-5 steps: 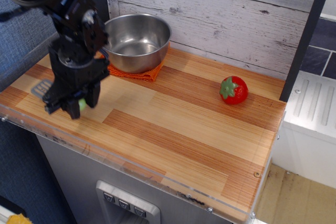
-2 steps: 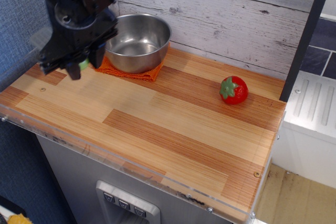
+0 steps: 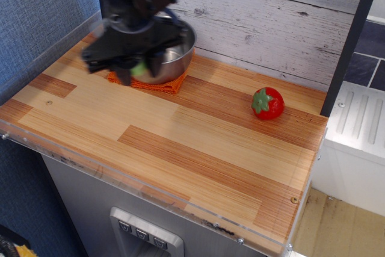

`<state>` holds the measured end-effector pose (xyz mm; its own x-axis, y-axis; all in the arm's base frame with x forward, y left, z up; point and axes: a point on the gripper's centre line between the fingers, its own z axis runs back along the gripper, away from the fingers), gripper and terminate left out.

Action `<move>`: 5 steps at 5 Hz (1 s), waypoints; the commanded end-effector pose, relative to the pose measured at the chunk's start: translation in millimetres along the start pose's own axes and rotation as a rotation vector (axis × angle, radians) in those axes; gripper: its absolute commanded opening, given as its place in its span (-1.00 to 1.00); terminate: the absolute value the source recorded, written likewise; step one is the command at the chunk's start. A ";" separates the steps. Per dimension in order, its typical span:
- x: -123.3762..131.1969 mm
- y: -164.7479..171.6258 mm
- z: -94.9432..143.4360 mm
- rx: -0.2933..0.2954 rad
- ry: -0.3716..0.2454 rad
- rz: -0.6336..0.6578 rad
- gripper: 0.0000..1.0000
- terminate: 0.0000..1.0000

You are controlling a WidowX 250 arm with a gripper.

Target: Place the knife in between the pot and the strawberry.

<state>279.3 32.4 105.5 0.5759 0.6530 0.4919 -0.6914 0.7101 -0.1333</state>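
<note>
Looking down at the table (image 3: 198,148), I see the gripper (image 3: 139,70) raised in front of the pot (image 3: 174,43), its fingers pinching the knife (image 3: 140,68); only a lime-green bit of handle shows between them, so I cannot tell which way its long axis points. The black arm comes in from the upper left, blurred, hanging over the pot and the orange cloth (image 3: 159,84). The strawberry (image 3: 267,103) sits well apart to the right.

Striped wooden countertop (image 3: 198,142) sitting on a grey cabinet (image 3: 90,209), whitewashed plank wall (image 3: 271,22) running behind, blue fabric panel (image 3: 36,22) standing at left, dark tiles (image 3: 370,58) showing at right
</note>
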 end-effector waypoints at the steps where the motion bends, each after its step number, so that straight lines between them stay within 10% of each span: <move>1: -21.0 -47.6 10.3 -0.200 -0.006 -0.299 -1.00 -1.00; 5: -35.6 -35.4 -67.3 -0.226 0.156 -0.503 -1.00 -1.00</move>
<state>319.7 -3.3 22.3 0.8979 0.2374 0.3707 -0.2151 0.9713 -0.1011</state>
